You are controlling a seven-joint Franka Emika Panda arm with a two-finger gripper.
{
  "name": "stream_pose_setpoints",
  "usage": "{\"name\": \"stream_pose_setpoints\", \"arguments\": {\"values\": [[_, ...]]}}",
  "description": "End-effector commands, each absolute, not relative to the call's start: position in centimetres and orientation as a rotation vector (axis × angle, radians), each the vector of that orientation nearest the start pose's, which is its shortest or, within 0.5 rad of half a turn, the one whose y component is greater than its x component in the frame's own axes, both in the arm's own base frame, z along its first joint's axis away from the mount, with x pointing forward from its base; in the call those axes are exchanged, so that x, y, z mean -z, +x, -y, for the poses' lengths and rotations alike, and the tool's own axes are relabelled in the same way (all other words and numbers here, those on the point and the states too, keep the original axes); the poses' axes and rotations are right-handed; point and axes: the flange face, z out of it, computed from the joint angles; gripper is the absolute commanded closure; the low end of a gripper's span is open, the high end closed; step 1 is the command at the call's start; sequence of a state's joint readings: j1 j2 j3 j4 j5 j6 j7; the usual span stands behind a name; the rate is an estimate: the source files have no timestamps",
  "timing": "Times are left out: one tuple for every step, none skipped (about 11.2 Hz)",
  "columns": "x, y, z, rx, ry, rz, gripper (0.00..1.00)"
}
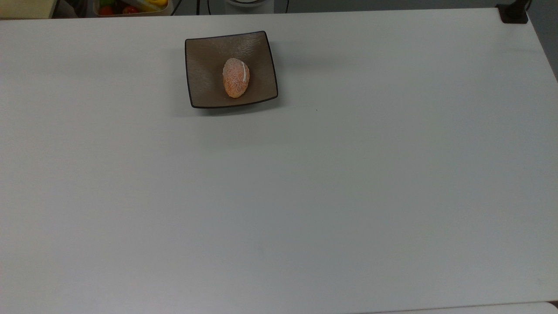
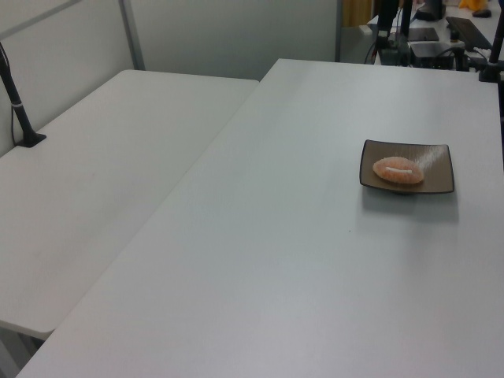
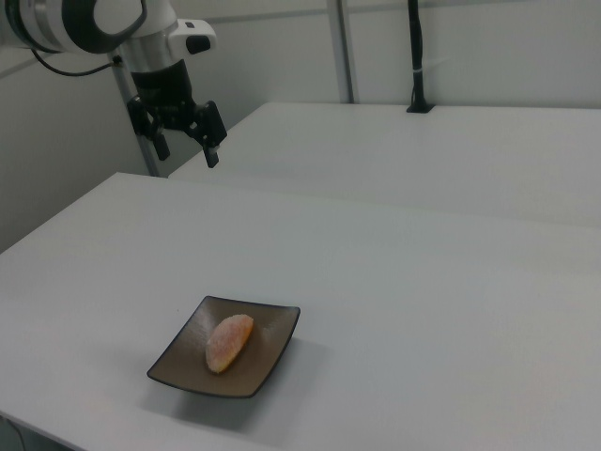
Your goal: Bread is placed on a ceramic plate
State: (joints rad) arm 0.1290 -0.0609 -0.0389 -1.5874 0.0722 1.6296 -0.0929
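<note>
I see my gripper (image 3: 186, 151) spread open, empty, high above the table (image 3: 394, 282); bread (image 3: 228, 342) rests on the plate (image 3: 272, 352).

Orange-brown bread (image 1: 236, 77) lying in square brown ceramic plate (image 1: 205, 65), centred

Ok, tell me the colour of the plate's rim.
Thin and dark, nearly black, around the brown plate; clearest in the top view.

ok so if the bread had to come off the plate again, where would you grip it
Probably across the bread's narrow middle, coming straight down from above. It lies flat in the dip of the square ceramic plate, long axis up-down in the top view, so fingers closing on its long sides should clear the upturned rim. The gripper hangs open, well away from the plate.
</note>
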Motion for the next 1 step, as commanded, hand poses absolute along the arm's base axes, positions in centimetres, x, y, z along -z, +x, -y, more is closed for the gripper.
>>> {"name": "stream_pose_setpoints", "arguments": {"values": [[-65.23, 53.86, -5.74, 0.184, -3.035, 0.311, 0.0]]}}
